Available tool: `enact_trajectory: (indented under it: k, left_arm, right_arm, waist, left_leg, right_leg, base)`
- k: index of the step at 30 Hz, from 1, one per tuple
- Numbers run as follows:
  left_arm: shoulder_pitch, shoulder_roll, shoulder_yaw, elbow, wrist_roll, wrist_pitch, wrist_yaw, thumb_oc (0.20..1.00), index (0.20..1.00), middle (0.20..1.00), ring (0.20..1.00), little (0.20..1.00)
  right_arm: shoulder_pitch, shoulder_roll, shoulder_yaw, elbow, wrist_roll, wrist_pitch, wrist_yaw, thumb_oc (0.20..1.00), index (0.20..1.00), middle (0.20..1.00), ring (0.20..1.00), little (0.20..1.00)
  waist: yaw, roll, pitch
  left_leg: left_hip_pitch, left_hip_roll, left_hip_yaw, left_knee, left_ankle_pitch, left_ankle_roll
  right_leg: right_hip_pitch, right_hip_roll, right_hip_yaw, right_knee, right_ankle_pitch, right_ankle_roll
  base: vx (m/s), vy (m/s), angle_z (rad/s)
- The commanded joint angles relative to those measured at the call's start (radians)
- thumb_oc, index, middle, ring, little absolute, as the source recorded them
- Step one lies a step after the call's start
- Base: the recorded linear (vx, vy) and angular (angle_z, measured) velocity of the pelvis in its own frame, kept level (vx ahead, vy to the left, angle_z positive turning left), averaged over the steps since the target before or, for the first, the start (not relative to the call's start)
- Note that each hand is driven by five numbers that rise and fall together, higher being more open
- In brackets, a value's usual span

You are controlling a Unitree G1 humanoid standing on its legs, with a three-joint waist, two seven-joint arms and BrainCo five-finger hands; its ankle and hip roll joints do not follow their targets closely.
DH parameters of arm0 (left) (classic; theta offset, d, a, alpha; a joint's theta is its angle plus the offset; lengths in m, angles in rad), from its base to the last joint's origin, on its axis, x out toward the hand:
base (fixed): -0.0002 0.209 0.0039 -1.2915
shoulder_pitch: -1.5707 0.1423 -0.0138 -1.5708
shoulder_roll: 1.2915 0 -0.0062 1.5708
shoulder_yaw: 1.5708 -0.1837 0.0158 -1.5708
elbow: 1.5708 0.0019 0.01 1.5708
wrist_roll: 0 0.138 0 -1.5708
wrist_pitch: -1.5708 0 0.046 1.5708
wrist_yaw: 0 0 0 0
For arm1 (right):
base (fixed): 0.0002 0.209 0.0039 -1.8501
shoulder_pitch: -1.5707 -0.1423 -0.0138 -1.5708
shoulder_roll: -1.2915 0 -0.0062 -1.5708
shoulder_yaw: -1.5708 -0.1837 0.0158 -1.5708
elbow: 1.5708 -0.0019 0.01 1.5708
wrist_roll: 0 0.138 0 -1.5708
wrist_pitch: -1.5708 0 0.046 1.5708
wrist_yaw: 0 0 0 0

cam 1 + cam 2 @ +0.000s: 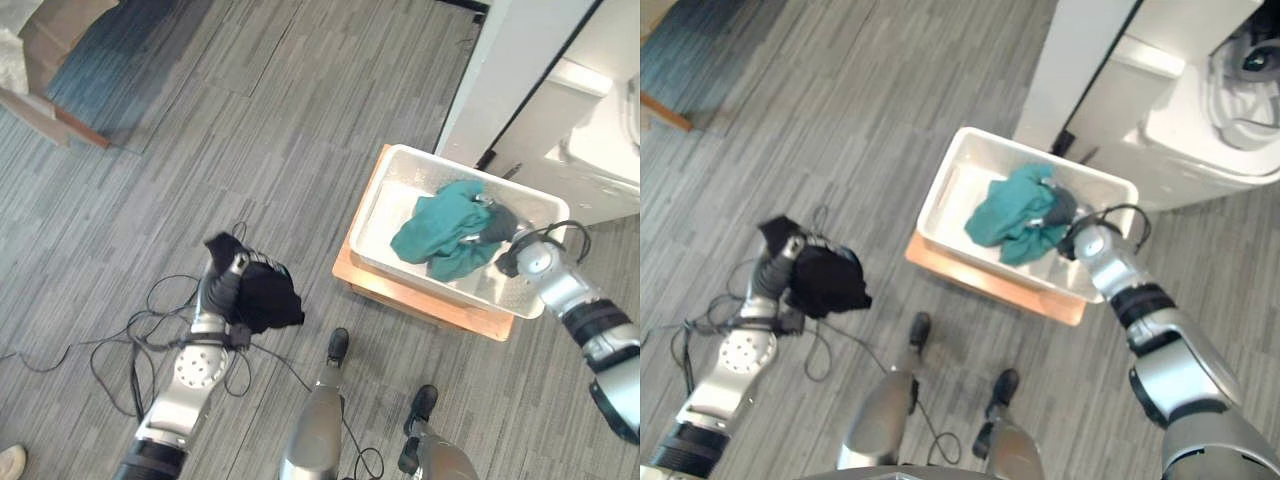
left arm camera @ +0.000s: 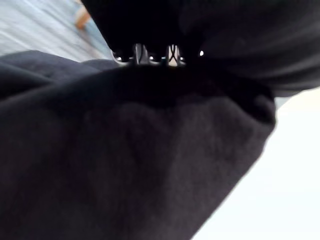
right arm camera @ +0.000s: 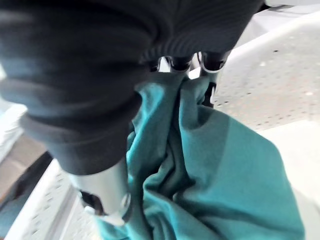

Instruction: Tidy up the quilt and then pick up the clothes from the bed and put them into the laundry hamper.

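1. The teal garment (image 1: pixel 448 232) lies bunched inside the white laundry hamper (image 1: pixel 395 199), with the robot's right hand (image 3: pixel 186 61) reaching in over the rim. In the right wrist view the fingers are in among the teal folds, and they are opening to let go of the cloth.
2. A black garment (image 1: pixel 262 296) hangs from the left hand (image 1: pixel 229 279), held above the grey plank floor (image 1: pixel 250 120) and well apart from the hamper. The fingers are curled round a gathered fold of it, as the left wrist view shows.
3. The hamper stands on a low wooden platform (image 1: pixel 420 300), beside a white cabinet (image 1: pixel 520 70).
4. Judging by this, the step in hand is depositing clothes: teal already in, black not yet.
5. The next move likely calls for the right hand to clear the hamper, then the left arm to carry the black garment over the rim and release it.
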Motion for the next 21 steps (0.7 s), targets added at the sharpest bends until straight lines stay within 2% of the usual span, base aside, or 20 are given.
enact_trajectory:
  k: [1, 7, 9, 10, 11, 13, 14, 15, 16, 18, 21]
  left_arm:
    - [-0.101, -0.001, -0.001, -0.050, 0.075, -0.102, 0.072, 0.200, 0.200, 0.200, 0.200, 0.200]
    - [-0.319, -0.039, -0.114, -0.015, 0.103, -0.077, 0.055, 0.200, 0.200, 0.200, 0.200, 0.200]
    - [-0.377, -0.053, -0.141, 0.030, 0.132, -0.059, 0.057, 0.200, 0.200, 0.200, 0.200, 0.200]
    - [-0.443, -0.060, -0.167, 0.094, 0.190, -0.035, 0.081, 0.200, 0.200, 0.200, 0.200, 0.200]
    - [-0.449, -0.062, -0.172, 0.100, 0.192, -0.037, 0.083, 0.200, 0.200, 0.200, 0.200, 0.200]
    - [-0.534, -0.071, -0.227, 0.195, 0.271, -0.010, 0.082, 0.200, 0.200, 0.200, 0.200, 0.200]
    - [-0.539, -0.073, -0.230, 0.201, 0.273, -0.012, 0.084, 0.200, 0.200, 0.200, 0.200, 0.200]
    - [-0.575, -0.075, -0.257, 0.238, 0.309, 0.001, 0.087, 0.200, 0.200, 0.200, 0.200, 0.200]
    - [-0.578, -0.076, -0.258, 0.242, 0.310, 0.000, 0.088, 0.200, 0.200, 0.200, 0.200, 0.200]
    - [-0.619, -0.112, -0.282, 0.320, 0.308, 0.023, 0.100, 0.200, 0.200, 0.200, 0.200, 0.200]
    - [-0.639, -0.133, -0.291, 0.367, 0.304, 0.036, 0.116, 0.200, 0.200, 0.200, 0.200, 0.200]
  right_arm:
    - [-0.009, -0.078, 0.027, 0.006, -0.188, -0.014, -0.064, 1.000, 1.000, 1.000, 1.000, 1.000]
    - [0.195, -0.127, -0.039, -0.110, -0.185, -0.007, 0.030, 1.000, 1.000, 1.000, 1.000, 1.000]
    - [0.268, -0.140, -0.085, -0.175, -0.186, -0.006, 0.040, 1.000, 1.000, 1.000, 1.000, 1.000]
    - [0.322, -0.129, -0.118, -0.214, -0.181, -0.014, 0.034, 1.000, 1.000, 1.000, 1.000, 1.000]
    - [0.327, -0.130, -0.124, -0.218, -0.181, -0.013, 0.035, 1.000, 1.000, 1.000, 1.000, 1.000]
    - [0.358, -0.129, -0.120, -0.212, -0.218, -0.022, 0.021, 1.000, 1.000, 1.000, 1.000, 1.000]
    - [0.358, -0.128, -0.121, -0.211, -0.219, -0.023, 0.019, 1.000, 1.000, 1.000, 1.000, 1.000]
    - [0.370, -0.119, -0.122, -0.197, -0.231, -0.022, 0.011, 1.000, 1.000, 1.000, 1.000, 1.000]
    - [0.370, -0.118, -0.124, -0.197, -0.231, -0.022, 0.011, 1.000, 1.000, 1.000, 1.000, 1.000]
    - [0.388, -0.102, -0.122, -0.194, -0.234, -0.014, 0.004, 1.000, 1.000, 1.000, 1.000, 1.000]
    - [0.382, -0.089, -0.116, -0.180, -0.228, -0.007, -0.006, 1.000, 1.000, 1.000, 1.000, 1.000]
  waist:
    - [-0.059, -0.025, -0.093]
    - [-0.165, -0.051, -0.148]
    - [-0.206, -0.055, -0.158]
    - [-0.250, -0.056, -0.164]
    - [-0.245, -0.057, -0.163]
    - [-0.292, -0.056, -0.165]
    - [-0.289, -0.057, -0.164]
    - [-0.307, -0.055, -0.162]
    - [-0.305, -0.055, -0.161]
    - [-0.332, -0.055, -0.144]
    - [-0.334, -0.052, -0.130]
  left_leg:
    - [0.136, 0.093, 0.082, -0.005, -0.110, -0.124]
    - [0.225, 0.107, 0.139, -0.005, -0.142, -0.115]
    - [0.251, 0.116, 0.173, -0.005, -0.152, -0.112]
    - [0.270, 0.124, 0.201, -0.005, -0.161, -0.110]
    - [0.272, 0.124, 0.204, -0.005, -0.162, -0.110]
    - [0.294, 0.130, 0.241, -0.005, -0.171, -0.105]
    - [0.295, 0.130, 0.243, -0.005, -0.171, -0.105]
    - [0.300, 0.133, 0.260, -0.005, -0.172, -0.105]
    - [0.300, 0.133, 0.261, -0.005, -0.173, -0.105]
    - [0.286, 0.135, 0.272, -0.005, -0.167, -0.106]
    - [0.266, 0.136, 0.274, -0.005, -0.160, -0.105]
  right_leg:
    - [0.021, -0.054, 0.049, -0.005, -0.035, 0.072]
    - [0.053, -0.056, 0.098, -0.005, -0.044, 0.079]
    - [0.049, -0.055, 0.128, -0.005, -0.042, 0.083]
    - [0.041, -0.053, 0.158, -0.005, -0.039, 0.087]
    - [0.041, -0.053, 0.160, -0.005, -0.039, 0.087]
    - [0.027, -0.050, 0.199, -0.005, -0.034, 0.094]
    - [0.026, -0.050, 0.201, -0.005, -0.034, 0.094]
    - [0.018, -0.048, 0.214, -0.005, -0.031, 0.098]
    - [0.017, -0.047, 0.215, -0.005, -0.030, 0.098]
    - [-0.013, -0.045, 0.232, -0.005, -0.020, 0.102]
    - [-0.042, -0.043, 0.236, -0.005, -0.011, 0.104]
  base:
    - [0.08, 0.010, -0.32]
    - [0.09, 0.025, -0.34]
    - [0.08, 0.037, -0.36]
    - [0.06, 0.027, -0.64]
    - [0.05, 0.020, -0.67]
    - [0.03, 0.006, -0.60]
    - [0.02, -0.002, -0.59]
    - [0.01, -0.006, -0.45]
    - [-0.01, -0.010, -0.50]
    - [-0.07, -0.011, -0.28]
    - [-0.08, -0.021, -0.22]
